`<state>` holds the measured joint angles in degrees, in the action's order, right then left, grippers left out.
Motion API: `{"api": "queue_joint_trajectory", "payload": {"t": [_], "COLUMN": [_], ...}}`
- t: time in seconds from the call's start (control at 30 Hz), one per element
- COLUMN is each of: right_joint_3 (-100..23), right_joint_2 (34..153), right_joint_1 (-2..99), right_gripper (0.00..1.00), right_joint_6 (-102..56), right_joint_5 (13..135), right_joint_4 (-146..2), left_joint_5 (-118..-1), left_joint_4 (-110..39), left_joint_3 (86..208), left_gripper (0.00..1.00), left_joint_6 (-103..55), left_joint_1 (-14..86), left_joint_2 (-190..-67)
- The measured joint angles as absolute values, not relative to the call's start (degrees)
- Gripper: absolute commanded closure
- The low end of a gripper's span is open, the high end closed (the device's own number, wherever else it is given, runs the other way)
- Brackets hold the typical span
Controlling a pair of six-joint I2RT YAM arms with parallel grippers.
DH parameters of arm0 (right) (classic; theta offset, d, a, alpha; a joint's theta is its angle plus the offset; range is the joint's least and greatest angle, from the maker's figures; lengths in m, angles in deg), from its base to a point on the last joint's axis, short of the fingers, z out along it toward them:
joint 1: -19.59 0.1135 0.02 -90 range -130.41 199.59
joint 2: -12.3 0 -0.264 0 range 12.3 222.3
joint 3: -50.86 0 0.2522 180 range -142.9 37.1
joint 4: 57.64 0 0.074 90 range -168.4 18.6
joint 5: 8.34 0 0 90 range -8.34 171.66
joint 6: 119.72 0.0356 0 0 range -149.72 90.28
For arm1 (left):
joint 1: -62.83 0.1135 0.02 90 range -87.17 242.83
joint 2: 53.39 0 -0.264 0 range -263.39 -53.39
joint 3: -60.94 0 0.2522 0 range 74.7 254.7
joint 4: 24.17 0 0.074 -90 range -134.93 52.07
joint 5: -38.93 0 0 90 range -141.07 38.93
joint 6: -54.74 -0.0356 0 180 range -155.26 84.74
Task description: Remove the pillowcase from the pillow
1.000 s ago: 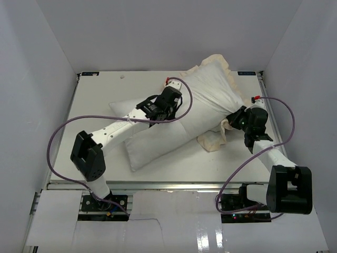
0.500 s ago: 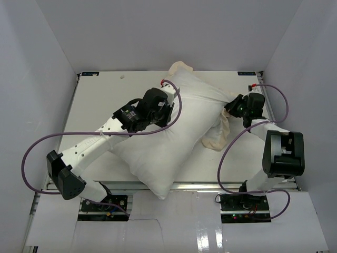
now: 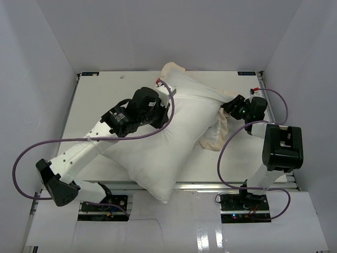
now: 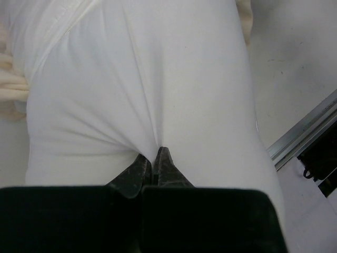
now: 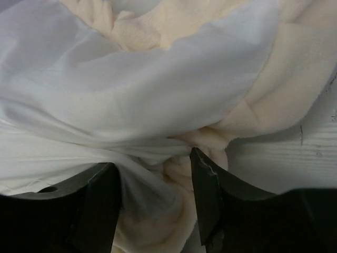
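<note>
Cream frill of the pillowcase point(image 3: 215, 136) showed beside the pillow point(image 3: 152, 153) on the table point(image 3: 100, 95); its grey face was partly hidden. My left pincer point(image 4: 152, 158) was clenched on pillow cloth, and my right pincer point(image 5: 154, 163) was opening at the bunched pillowcase.

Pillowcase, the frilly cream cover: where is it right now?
In the top view, the pillowcase lies bunched on the right side of the table, against the pillow's right flank, at the right end effector.
</note>
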<state>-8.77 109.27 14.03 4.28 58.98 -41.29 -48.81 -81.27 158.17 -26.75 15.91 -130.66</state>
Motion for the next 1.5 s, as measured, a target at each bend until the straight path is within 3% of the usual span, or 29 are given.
{"api": "queue_joint_trajectory", "payload": {"t": [0.17, 0.33, 0.47, 0.53, 0.7, 1.07, 1.27, 1.5], "right_joint_3": [-5.32, -2.82, -2.34, -2.39, -4.49, -9.84, -23.20, -43.24], "right_joint_2": [109.27, 105.01, 93.38, 87.04, 77.42, 68.18, 76.92, 97.64], "right_joint_1": [13.26, 12.37, 12.17, 14.40, 24.19, 27.54, 35.47, 43.73], "right_gripper": [0.36, 0.30, 0.07, 0.03, 0.10, 0.09, 0.10, 0.10], "right_joint_6": [5.31, 4.28, 1.02, -1.82, -5.42, -9.49, -16.20, -27.02], "right_joint_5": [56.78, 56.45, 57.83, 60.45, 66.09, 70.17, 64.65, 61.96], "right_joint_4": [-35.46, -38.52, -46.28, -49.77, -56.83, -67.63, -67.98, -73.62], "left_joint_5": [-47.34, -45.97, -43.06, -41.44, -38.12, -36.42, -36.96, -37.36], "left_joint_4": [-83.49, -83.43, -79.28, -78.90, -77.07, -73.27, -72.65, -72.41], "left_joint_3": [160.31, 157.86, 146.60, 141.75, 138.89, 132.37, 131.70, 131.61], "left_gripper": [1.00, 1.00, 1.00, 1.00, 1.00, 1.00, 1.00, 1.00], "left_joint_6": [-25.72, -24.24, -21.83, -20.00, -15.54, -10.73, -10.31, -10.10], "left_joint_1": [15.98, 16.00, 16.06, 16.17, 16.24, 16.22, 16.22, 16.22], "left_joint_2": [-129.77, -129.02, -123.54, -120.85, -118.93, -112.65, -112.54, -112.48]}}
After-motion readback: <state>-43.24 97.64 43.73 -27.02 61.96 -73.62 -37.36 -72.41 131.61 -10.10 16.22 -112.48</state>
